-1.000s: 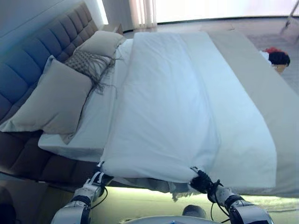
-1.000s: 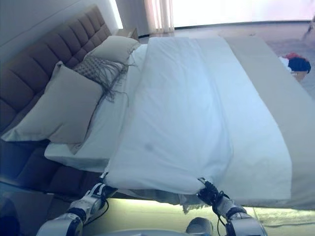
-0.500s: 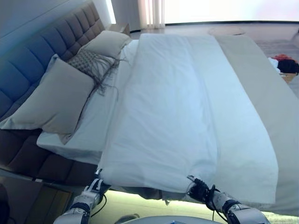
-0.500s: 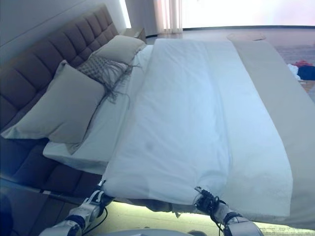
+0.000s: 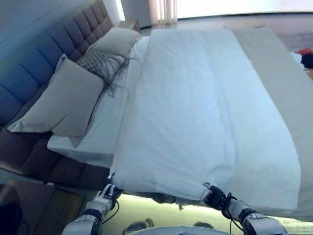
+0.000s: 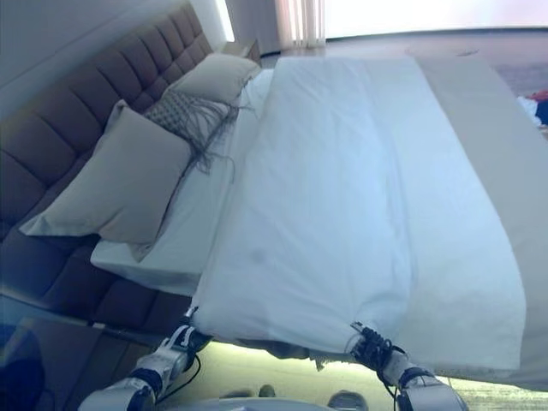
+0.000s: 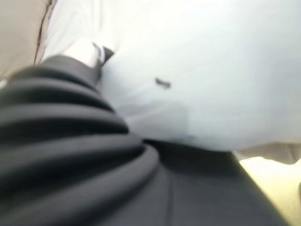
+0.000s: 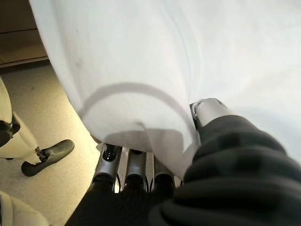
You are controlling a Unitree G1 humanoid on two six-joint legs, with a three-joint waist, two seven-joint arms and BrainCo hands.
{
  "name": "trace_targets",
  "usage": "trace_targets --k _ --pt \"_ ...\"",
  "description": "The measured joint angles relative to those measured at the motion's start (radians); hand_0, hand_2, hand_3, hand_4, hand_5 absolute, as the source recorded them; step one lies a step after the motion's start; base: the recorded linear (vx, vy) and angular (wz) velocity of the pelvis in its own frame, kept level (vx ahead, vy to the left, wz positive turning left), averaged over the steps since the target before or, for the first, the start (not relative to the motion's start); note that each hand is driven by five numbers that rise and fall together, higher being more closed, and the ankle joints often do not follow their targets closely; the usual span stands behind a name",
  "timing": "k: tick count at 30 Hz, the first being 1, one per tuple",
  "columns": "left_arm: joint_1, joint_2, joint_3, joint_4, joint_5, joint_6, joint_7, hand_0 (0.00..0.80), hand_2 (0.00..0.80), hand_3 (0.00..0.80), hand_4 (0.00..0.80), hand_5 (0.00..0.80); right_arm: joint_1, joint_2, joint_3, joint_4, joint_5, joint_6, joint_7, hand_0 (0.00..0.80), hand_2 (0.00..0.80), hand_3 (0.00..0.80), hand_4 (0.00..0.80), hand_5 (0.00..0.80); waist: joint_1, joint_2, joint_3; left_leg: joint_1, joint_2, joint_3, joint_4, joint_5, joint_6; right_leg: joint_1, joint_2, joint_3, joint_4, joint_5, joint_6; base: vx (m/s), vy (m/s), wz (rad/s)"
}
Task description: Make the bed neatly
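A white duvet [image 5: 181, 107] lies spread along the bed, over a beige cover [image 5: 288, 93] that shows at its right side. My left hand [image 5: 104, 195] is at the duvet's near left corner and grips it; the dark cover hides most of the fingers in the left wrist view [image 7: 87, 51]. My right hand [image 5: 215, 198] is shut on the duvet's near edge further right. In the right wrist view the fingers [image 8: 129, 167] curl under the duvet [image 8: 141, 70] and the thumb lies on top. The edge hangs between both hands just past the bed's side.
Two beige pillows [image 5: 61, 103] [image 5: 115, 41] and a fringed grey cushion [image 5: 100, 61] lean at the tufted headboard [image 5: 34, 58] on the left. A wooden nightstand [image 5: 128, 23] stands at the far corner. Dark and red things [image 5: 305, 55] lie on the floor at the far right.
The whole view has shifted, so the camera moved. Both hands stay on the duvet's near edge, which sits a little lower in the view.
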Motion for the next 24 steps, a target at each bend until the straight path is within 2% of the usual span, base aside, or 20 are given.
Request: trace_targets --k 3,7,9,12,16,17,20,24 --pt "-0.020 0.004 -0.006 0.008 -0.001 -0.021 0.002 0.000 0.000 0.000 0.000 0.000 -0.037 -0.026 0.022 0.008 -0.020 0.040 -0.005 0.000 0.000 0.000 0.000 0.000 0.001 0.003 0.036 -0.041 -0.011 0.000 0.044 -0.001 0.001 -0.052 -0.026 -0.001 0.086 -0.036 -0.003 -0.081 0.051 0.12" --pt "-0.006 0.006 -0.006 0.024 -0.002 -0.024 0.009 0.000 0.000 0.000 0.000 0.000 -0.037 -0.046 0.021 0.019 -0.033 0.083 -0.005 0.000 0.000 0.000 0.000 0.000 0.002 0.008 0.065 -0.047 -0.014 0.000 0.054 -0.015 0.014 -0.075 -0.039 0.000 0.159 -0.083 -0.009 0.085 0.052 0.22" --pt "0.021 0.012 -0.002 0.023 -0.003 -0.029 0.009 0.000 0.000 0.000 0.000 0.000 -0.011 -0.055 0.021 0.024 -0.071 0.102 -0.006 0.000 0.000 0.000 0.000 0.000 0.004 0.006 0.067 -0.027 -0.015 0.000 0.054 -0.019 0.013 -0.060 -0.043 0.006 0.169 -0.097 -0.015 0.155 0.046 0.05" --pt "0.075 0.028 0.010 0.023 0.000 -0.036 0.001 0.000 0.000 0.000 0.000 0.000 0.051 -0.067 0.015 0.027 -0.116 0.108 -0.005 0.000 0.000 0.000 0.000 0.000 0.001 0.005 0.066 0.027 -0.015 0.001 0.036 -0.022 0.011 -0.011 -0.037 0.003 0.158 -0.100 -0.009 0.176 0.007 -0.06" --pt "0.161 0.034 0.048 0.025 0.025 -0.049 -0.019 0.000 0.000 0.000 0.000 0.000 0.113 -0.091 0.003 0.025 -0.166 0.116 0.012 0.000 0.000 0.000 0.000 0.000 0.001 -0.004 0.026 0.078 -0.013 0.001 0.003 -0.023 0.010 0.046 -0.026 0.002 0.120 -0.097 -0.003 0.117 -0.042 0.00" --pt "0.186 0.045 0.049 0.026 0.038 -0.051 -0.021 0.000 0.000 0.000 0.000 0.000 0.123 -0.089 0.002 0.028 -0.169 0.117 0.014 0.000 0.000 0.000 0.000 0.000 0.003 -0.016 0.014 0.090 -0.012 0.000 -0.004 -0.023 0.009 0.053 -0.022 0.000 0.110 -0.096 -0.001 0.048 -0.080 0.04" --pt "0.241 0.072 0.049 0.027 0.064 -0.052 -0.044 0.000 0.000 0.000 0.000 0.000 0.152 -0.082 0.002 0.034 -0.184 0.120 0.016 0.000 0.000 0.000 0.000 0.000 0.008 -0.024 -0.035 0.097 -0.012 -0.004 -0.023 -0.023 0.009 0.082 -0.013 0.000 0.070 -0.085 0.003 0.010 -0.079 0.11" --pt "0.267 0.088 0.039 0.033 0.118 -0.052 -0.089 0.000 0.000 0.000 0.000 0.000 0.176 -0.065 -0.002 0.036 -0.183 0.130 0.016 0.000 0.000 0.000 0.000 0.000 0.034 -0.051 -0.059 0.094 -0.008 -0.009 -0.041 -0.016 0.008 0.089 0.004 0.006 0.017 -0.059 0.002 -0.023 -0.069 0.03"
